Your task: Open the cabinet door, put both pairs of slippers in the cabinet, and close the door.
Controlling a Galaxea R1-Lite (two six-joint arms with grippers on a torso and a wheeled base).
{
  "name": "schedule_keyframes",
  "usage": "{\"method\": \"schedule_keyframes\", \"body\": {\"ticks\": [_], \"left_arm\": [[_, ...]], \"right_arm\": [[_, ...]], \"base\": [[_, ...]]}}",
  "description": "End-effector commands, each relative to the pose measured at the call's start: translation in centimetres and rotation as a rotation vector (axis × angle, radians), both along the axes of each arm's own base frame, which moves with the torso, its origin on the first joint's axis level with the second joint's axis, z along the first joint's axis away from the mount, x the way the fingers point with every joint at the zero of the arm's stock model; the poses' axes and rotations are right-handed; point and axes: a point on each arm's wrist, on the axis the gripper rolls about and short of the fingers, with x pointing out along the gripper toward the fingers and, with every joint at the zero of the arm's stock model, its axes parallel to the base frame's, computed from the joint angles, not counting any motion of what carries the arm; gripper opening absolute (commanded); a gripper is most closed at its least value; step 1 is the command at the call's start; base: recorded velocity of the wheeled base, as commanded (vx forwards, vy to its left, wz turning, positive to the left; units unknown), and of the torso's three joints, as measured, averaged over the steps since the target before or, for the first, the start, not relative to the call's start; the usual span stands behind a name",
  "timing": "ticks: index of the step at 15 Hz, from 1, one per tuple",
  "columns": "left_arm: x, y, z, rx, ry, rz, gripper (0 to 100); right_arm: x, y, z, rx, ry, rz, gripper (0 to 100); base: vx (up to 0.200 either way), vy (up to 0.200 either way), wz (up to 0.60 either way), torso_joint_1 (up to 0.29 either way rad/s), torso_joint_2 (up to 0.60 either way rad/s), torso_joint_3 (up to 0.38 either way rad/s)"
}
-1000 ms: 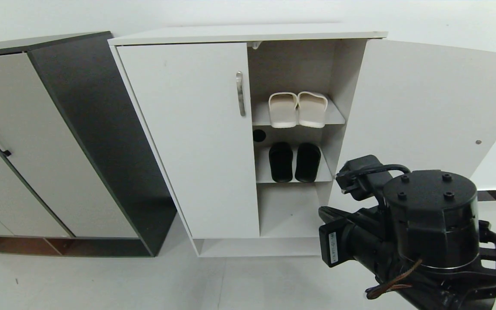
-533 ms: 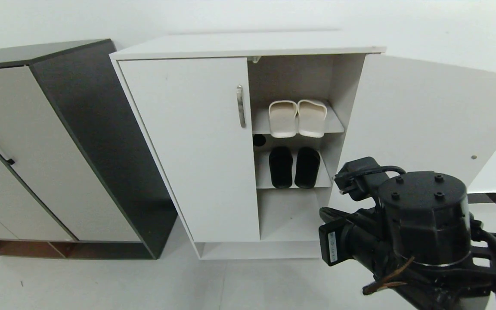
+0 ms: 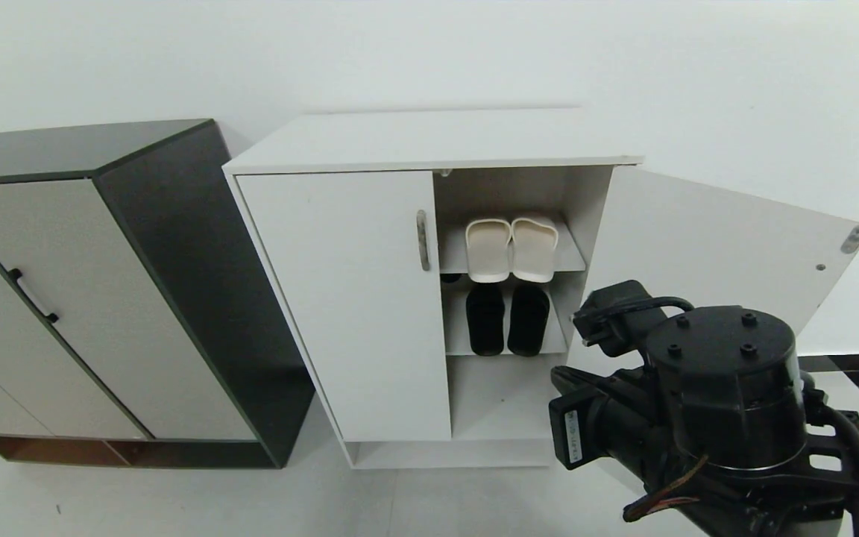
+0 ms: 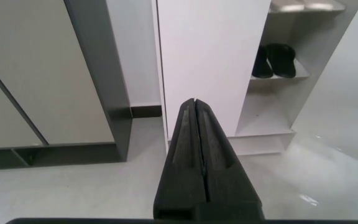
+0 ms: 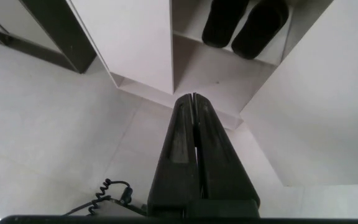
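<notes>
Cabinet: your white two-door wooden cabinet (image 3: 429,142) stands just beside a dark grey cabinet (image 3: 176,283); its left door (image 3: 347,298) is shut.
Open door: the white right door (image 3: 698,246) swings wide to your right.
Slippers: the cream pair of slippers (image 3: 511,248) is on the upper shelf, the black pair of slippers (image 3: 508,319) on the shelf below.
Left gripper (image 4: 194,102): fingers pressed together, empty, over the pale grey floor (image 4: 104,186) before the shut door.
Right gripper (image 5: 194,96): fingers together, empty, near the open compartment's bottom edge; room beside the open door looks tight, though your arm hides it.

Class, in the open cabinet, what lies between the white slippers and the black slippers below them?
A white shelf board, seen in the head view: the white slippers rest on it, the black slippers beneath.
</notes>
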Motion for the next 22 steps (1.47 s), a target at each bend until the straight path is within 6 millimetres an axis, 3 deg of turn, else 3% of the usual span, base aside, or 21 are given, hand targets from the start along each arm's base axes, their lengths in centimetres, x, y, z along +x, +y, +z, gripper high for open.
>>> {"method": "schedule_keyframes", "body": {"ticks": [1, 22], "left_arm": [[0.01, 0.00, 0.00, 0.000, 0.001, 0.000, 0], [0.00, 0.00, 0.00, 0.000, 0.000, 0.000, 0]], "right_arm": [[0.06, 0.13, -0.22, -0.006, 0.004, 0.000, 0], [0.24, 0.32, -0.56, 0.001, 0.002, 0.001, 0]], "base": [[0.000, 0.000, 0.00, 0.149, -0.48, -0.315], [0.000, 0.000, 0.00, 0.201, -0.49, -0.294]]}}
